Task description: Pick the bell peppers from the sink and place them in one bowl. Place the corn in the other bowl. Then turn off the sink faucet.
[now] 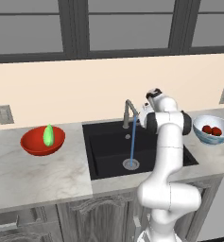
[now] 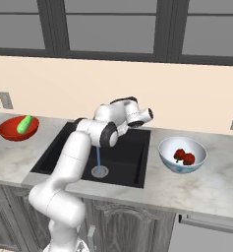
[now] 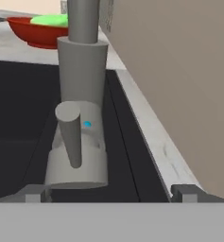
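My gripper (image 3: 108,194) is open and empty, its two fingertips wide apart just short of the base of the sink faucet (image 3: 80,156). The faucet's small lever (image 3: 70,133) stands between them and a little ahead. A blue stream of water (image 1: 133,146) runs from the sink faucet (image 1: 128,112) into the black sink (image 1: 108,156). Two red bell peppers (image 2: 184,157) lie in the white-and-blue bowl (image 2: 196,147) right of the sink. The green corn (image 1: 48,135) rests in the red bowl (image 1: 33,144) on the left counter.
The beige back wall (image 3: 179,71) runs close along my gripper's right side in the hand view. My white arm (image 1: 169,142) reaches up over the sink's right half. Marble counter (image 1: 38,175) lies on both sides of the basin.
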Controlling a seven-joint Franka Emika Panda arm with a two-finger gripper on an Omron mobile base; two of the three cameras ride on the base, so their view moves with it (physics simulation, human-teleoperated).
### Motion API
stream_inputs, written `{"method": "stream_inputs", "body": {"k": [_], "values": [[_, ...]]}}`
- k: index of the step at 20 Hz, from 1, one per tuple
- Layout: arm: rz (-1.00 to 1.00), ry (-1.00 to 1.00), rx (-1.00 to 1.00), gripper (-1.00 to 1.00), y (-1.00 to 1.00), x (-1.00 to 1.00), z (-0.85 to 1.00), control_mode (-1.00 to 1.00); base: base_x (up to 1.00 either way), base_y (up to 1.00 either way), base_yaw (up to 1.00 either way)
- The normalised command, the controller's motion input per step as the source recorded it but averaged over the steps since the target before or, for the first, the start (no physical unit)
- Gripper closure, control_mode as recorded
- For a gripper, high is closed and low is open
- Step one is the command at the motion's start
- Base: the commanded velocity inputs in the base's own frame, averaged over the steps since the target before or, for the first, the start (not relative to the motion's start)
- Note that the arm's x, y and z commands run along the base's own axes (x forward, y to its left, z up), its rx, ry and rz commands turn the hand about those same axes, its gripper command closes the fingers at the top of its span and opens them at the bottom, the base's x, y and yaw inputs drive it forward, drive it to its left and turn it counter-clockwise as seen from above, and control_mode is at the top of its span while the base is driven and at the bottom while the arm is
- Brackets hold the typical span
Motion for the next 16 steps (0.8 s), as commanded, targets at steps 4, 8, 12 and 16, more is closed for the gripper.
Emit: {"method": "stream_inputs", "body": {"k": [4,8,12,16], "values": [[0.00,0.00,0.00,-1.00,0.09,0.18,-0.13,-1.00,0.00,0.00,0.00],[0.08,0.00,-0.05,-1.00,0.61,0.00,0.25,-1.00,0.00,0.00,0.00],[0.17,0.00,-0.30,-1.00,1.00,0.00,0.53,-1.00,0.00,0.00,0.00],[0.05,0.00,-0.40,-1.00,1.00,-0.01,0.53,-1.00,0.00,0.00,0.00]]}}
